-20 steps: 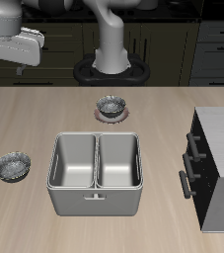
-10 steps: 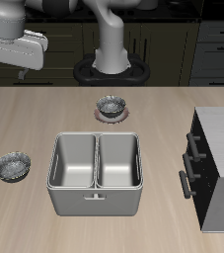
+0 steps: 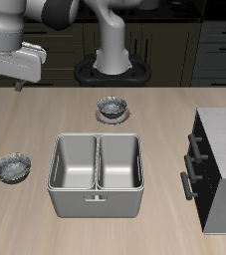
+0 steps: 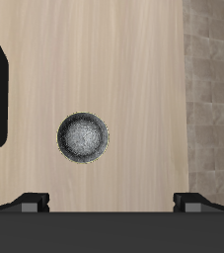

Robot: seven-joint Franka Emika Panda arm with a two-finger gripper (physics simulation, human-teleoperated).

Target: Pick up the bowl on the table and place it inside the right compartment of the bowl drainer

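your arm has swung lower and further out over the table (image 3: 45, 120) in the last second, so the wrist camera now looks straight down on the bowl (image 4: 84, 137); that means you are lining up for the pick, not yet descending. the arm reaches out high above the table's side, forearm roughly level, with the gripper (image 3: 19, 84) well above the wood. the bowl drainer (image 3: 97, 205) sits mid-table near the front edge, both wells empty. the bowl (image 3: 12, 167) rests on the table beside the drainer, apart from it, untouched. the other bowl on its saucer (image 3: 112, 107) sits farther back. your fingers (image 4: 31, 202) look spread wide, holding nothing.
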